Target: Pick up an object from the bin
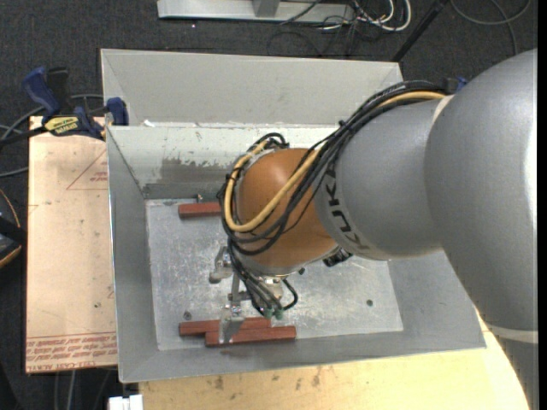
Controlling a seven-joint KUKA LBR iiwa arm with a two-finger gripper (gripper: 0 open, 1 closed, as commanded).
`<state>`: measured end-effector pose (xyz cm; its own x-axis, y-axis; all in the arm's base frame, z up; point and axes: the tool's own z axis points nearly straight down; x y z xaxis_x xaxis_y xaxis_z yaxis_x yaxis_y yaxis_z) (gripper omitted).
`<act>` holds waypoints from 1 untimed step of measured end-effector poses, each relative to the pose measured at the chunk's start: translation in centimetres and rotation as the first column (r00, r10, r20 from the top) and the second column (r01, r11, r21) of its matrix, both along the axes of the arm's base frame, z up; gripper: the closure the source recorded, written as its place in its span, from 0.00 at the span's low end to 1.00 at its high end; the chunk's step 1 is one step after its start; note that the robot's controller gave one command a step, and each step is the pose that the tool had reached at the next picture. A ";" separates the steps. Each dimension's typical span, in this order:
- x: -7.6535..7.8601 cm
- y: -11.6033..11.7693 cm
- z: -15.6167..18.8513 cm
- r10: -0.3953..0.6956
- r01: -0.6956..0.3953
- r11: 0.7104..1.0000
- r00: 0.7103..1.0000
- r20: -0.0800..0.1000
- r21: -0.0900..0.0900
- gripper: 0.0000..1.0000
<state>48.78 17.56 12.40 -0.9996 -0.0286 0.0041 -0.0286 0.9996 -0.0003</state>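
Near the front wall of the bin [128, 254], the pincer [229, 323] is down low, right where two red-brown bars meet. The front bar [267, 333] sits a little right and the rear bar [193, 326] a little left; the two touch, staggered side by side.

The pincer tip sits on or just above the front bar's left end; contact is not clear. Open or closed: cannot tell, since the wrist and cables [256, 220] crowd the spot. The orange cover [278, 199] hangs over mid-floor.

Likely target, judging by position: the front bar. Both bars lie flat, parallel to the front wall and close to it. Little room on the wall side, so a grip across the bar's width looks tight there. The rear bar may get nudged or dragged along.

A third bar [198, 209] lies well apart, by the far-left slope. Bare floor between gives room to lift straight up.
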 end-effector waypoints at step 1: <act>-0.7 -2.7 1.1 0.172 -0.172 0.985 0.985 0.003 0.001 0.00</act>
